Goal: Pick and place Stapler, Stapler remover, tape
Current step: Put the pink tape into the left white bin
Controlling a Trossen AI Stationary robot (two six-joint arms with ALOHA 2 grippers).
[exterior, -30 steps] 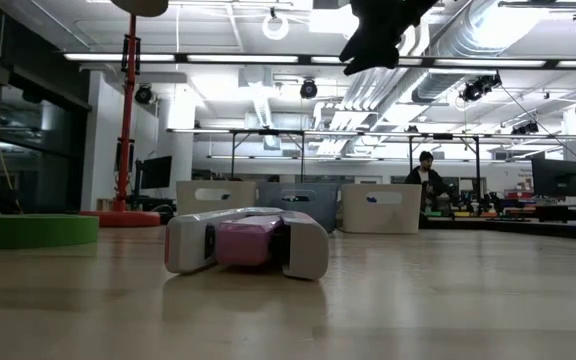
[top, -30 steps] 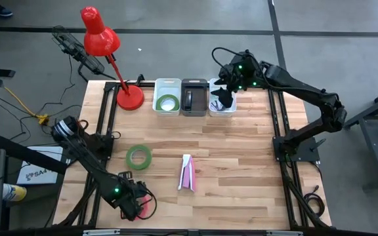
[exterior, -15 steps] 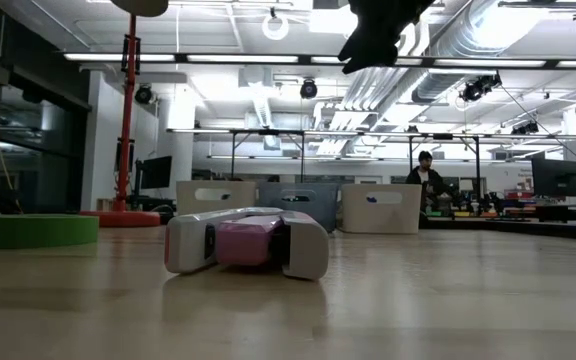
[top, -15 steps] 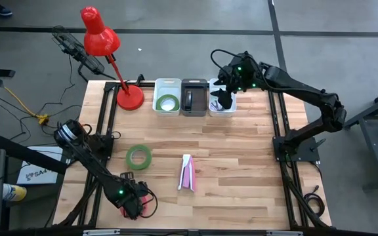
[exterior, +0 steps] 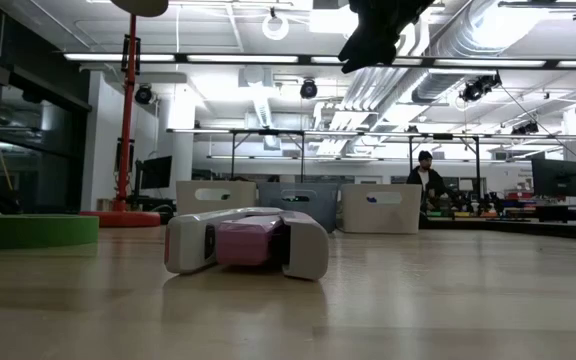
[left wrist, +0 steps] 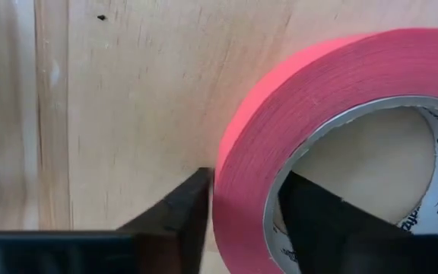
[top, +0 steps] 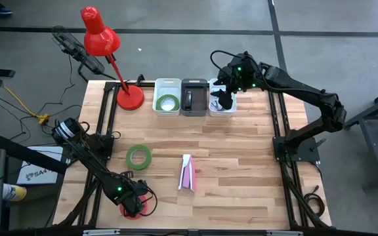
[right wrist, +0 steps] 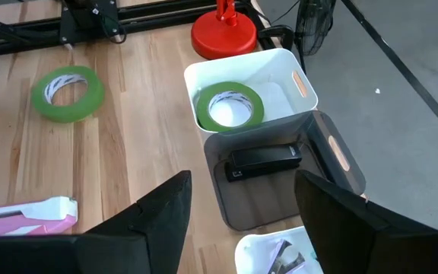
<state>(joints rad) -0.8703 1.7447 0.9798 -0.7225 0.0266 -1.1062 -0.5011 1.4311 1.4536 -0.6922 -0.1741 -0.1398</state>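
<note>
The left gripper (top: 134,204) covers most of the pink ring-shaped tape roll (top: 143,208) from above. The right gripper (top: 224,99) hides some of the contents of the white plastic bin (top: 231,111) at 12 o'clock.

You can read "craftzilla" printed on the inner core of the pink tape roll (left wrist: 318,114), at the right edge of the left wrist view. At the lower left of the high view, a white sheet (top: 35,172) reads "SA4". Nothing else is legible.
</note>
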